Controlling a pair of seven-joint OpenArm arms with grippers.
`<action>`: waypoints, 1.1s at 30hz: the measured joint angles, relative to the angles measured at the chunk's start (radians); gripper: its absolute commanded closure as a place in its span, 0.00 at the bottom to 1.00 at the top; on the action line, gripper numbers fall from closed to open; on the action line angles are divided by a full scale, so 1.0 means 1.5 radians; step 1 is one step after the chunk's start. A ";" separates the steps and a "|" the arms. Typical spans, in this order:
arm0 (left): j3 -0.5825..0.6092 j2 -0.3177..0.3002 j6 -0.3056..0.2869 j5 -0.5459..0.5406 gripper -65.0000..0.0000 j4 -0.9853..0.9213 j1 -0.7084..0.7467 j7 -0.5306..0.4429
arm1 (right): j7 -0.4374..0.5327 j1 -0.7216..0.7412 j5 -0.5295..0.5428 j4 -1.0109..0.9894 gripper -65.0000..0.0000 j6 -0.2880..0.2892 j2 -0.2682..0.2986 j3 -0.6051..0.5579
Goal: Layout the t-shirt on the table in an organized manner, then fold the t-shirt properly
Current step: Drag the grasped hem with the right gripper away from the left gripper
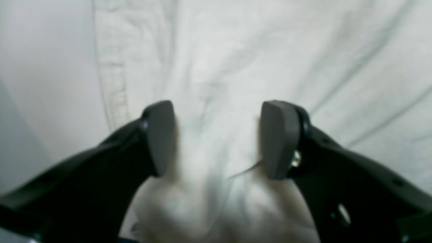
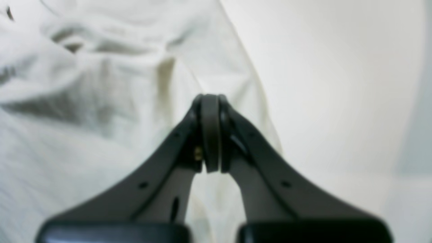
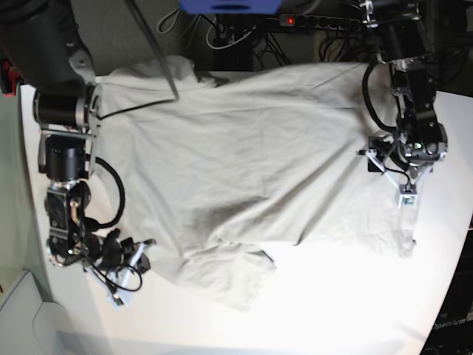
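The t-shirt [image 3: 251, 177] lies spread but rumpled across the table [image 3: 347, 296]. Your left gripper [image 1: 217, 138] stands parted over a raised pinch of cloth; your right gripper [image 2: 211, 135] is clamped tight at the opposite edge, its hold unclear. Draw both edges outward evenly to flatten wrinkles.

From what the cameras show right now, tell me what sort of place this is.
Probably a robotics lab or test bench. Two robot arms work over a white table with a t-shirt spread on it, and behind the table's far edge runs a tangle of cables and a power strip with a lit red switch.
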 measured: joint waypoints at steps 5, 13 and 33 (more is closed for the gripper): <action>0.000 0.001 0.001 0.002 0.39 0.001 0.005 0.000 | 0.167 0.058 0.001 -0.163 1.00 0.000 -0.002 -0.051; 0.000 -0.001 0.001 -0.004 0.39 -0.050 0.002 -0.009 | 0.264 0.009 -0.004 -0.241 1.00 -0.045 0.000 -0.058; 0.004 -0.023 -0.002 -0.001 0.39 0.035 0.045 0.010 | 0.207 -0.274 0.041 0.102 1.00 -0.001 0.087 -0.055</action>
